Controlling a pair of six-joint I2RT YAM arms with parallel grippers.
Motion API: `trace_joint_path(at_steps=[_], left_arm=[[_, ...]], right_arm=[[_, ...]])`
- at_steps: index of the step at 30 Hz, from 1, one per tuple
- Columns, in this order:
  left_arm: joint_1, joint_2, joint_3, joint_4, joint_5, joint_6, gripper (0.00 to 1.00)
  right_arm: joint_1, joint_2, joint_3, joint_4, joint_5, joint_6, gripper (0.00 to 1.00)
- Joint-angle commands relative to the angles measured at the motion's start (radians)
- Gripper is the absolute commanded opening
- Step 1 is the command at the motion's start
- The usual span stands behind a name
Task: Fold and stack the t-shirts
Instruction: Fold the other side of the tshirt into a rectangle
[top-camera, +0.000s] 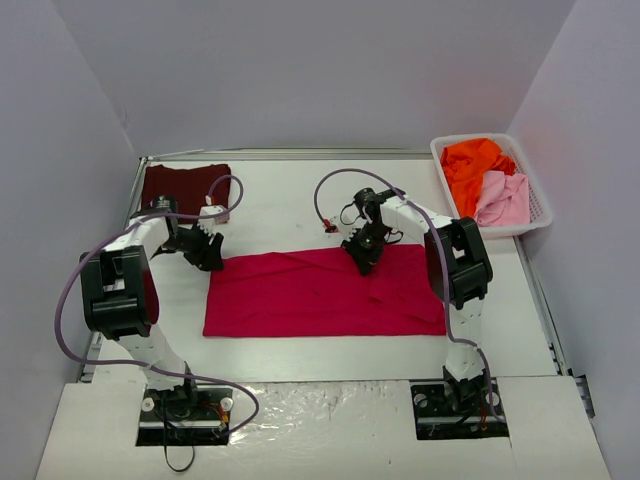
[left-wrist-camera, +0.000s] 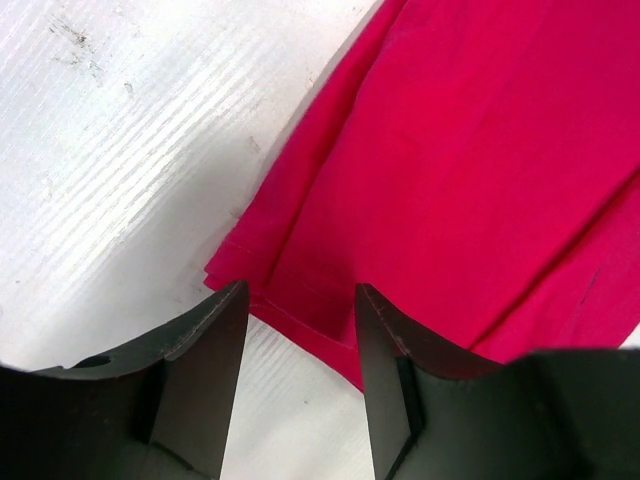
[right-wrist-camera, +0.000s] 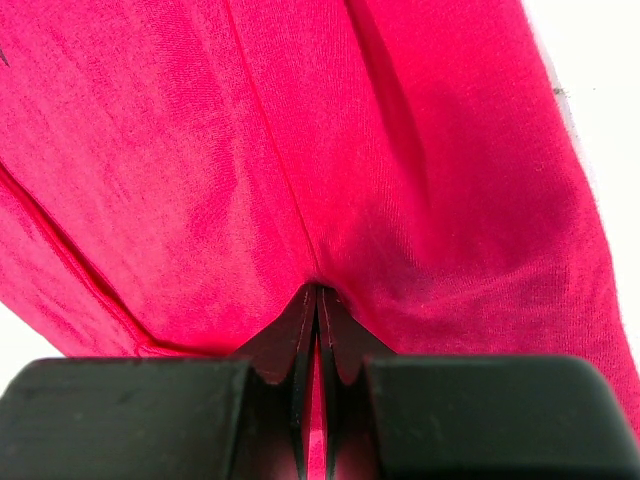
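The crimson-red t-shirt (top-camera: 320, 292) lies folded into a wide band across the middle of the table. My left gripper (top-camera: 208, 252) is open just off its far left corner, the cloth's corner (left-wrist-camera: 300, 290) showing between the fingers without contact. My right gripper (top-camera: 362, 256) is shut on a pinch of the red shirt (right-wrist-camera: 300, 180) in from its far edge, right of centre. The dark maroon t-shirt (top-camera: 184, 186) lies folded at the far left. The orange t-shirt (top-camera: 474, 166) and pale pink t-shirt (top-camera: 503, 198) lie crumpled in the basket.
The white mesh basket (top-camera: 538, 204) stands at the far right corner. Grey walls close in the table on three sides. Cables loop from both arms over the table's far half.
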Motion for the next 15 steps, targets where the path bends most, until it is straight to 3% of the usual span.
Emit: trace_joint_path(at_steps=[1, 6, 10, 13, 14, 15], left_arm=[[-0.007, -0.003, 0.026, -0.032, 0.015, 0.011, 0.45], [-0.015, 0.016, 0.038, -0.08, 0.014, 0.042, 0.45], [-0.019, 0.025, 0.042, -0.109, 0.014, 0.061, 0.36], [-0.019, 0.025, 0.041, -0.114, 0.014, 0.068, 0.16], [-0.019, 0.022, 0.039, -0.115, 0.017, 0.068, 0.03], [-0.019, 0.017, 0.039, -0.112, 0.017, 0.068, 0.02]], right_arm=[[0.001, 0.155, -0.105, 0.003, 0.15, -0.027, 0.0], [0.002, 0.155, -0.105, 0.003, 0.152, -0.027, 0.0], [0.001, 0.153, -0.105, 0.001, 0.155, -0.027, 0.0], [0.001, 0.152, -0.107, 0.005, 0.156, -0.026, 0.0], [0.001, 0.152, -0.107, 0.003, 0.158, -0.026, 0.0], [0.001, 0.152, -0.107, 0.003, 0.158, -0.026, 0.0]])
